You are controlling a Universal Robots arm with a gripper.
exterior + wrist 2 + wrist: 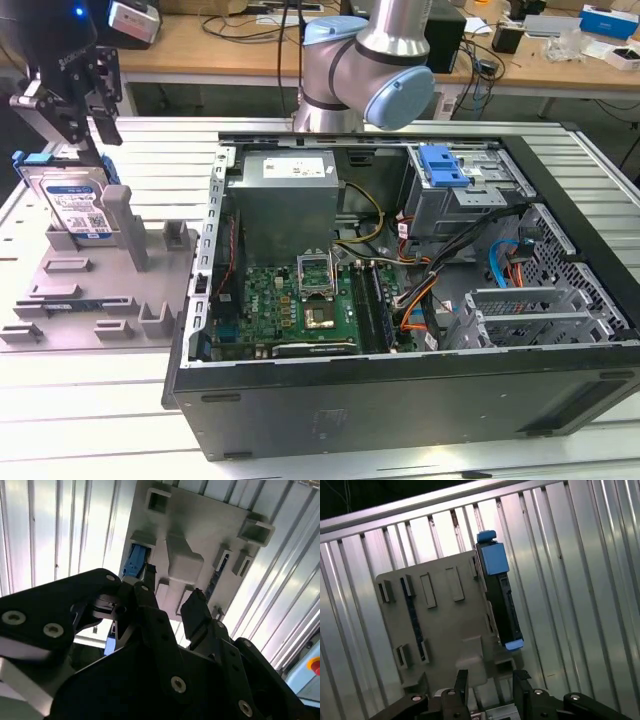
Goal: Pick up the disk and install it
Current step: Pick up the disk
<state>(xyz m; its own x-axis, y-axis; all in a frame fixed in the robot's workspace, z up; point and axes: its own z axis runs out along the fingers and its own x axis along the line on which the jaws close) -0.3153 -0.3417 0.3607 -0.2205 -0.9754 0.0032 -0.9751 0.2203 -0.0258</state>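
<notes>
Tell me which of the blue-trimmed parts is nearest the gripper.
The disk, standing on edge in the grey holder, right under the open gripper. The blue latch and blue cable sit apart, inside the computer case.

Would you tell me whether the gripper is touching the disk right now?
Apart. In the exterior view, the open gripper hangs above the disk, a gap under its fingertips.

A ribbed, silvery metal table (100,400) fills the near ground, its slats catching bright glare. Along the far side runs a pale wooden workbench (200,55) strewn with black cables (262,22), with a blue box (608,20) at the exterior view's right and dark shadow beneath.
</notes>
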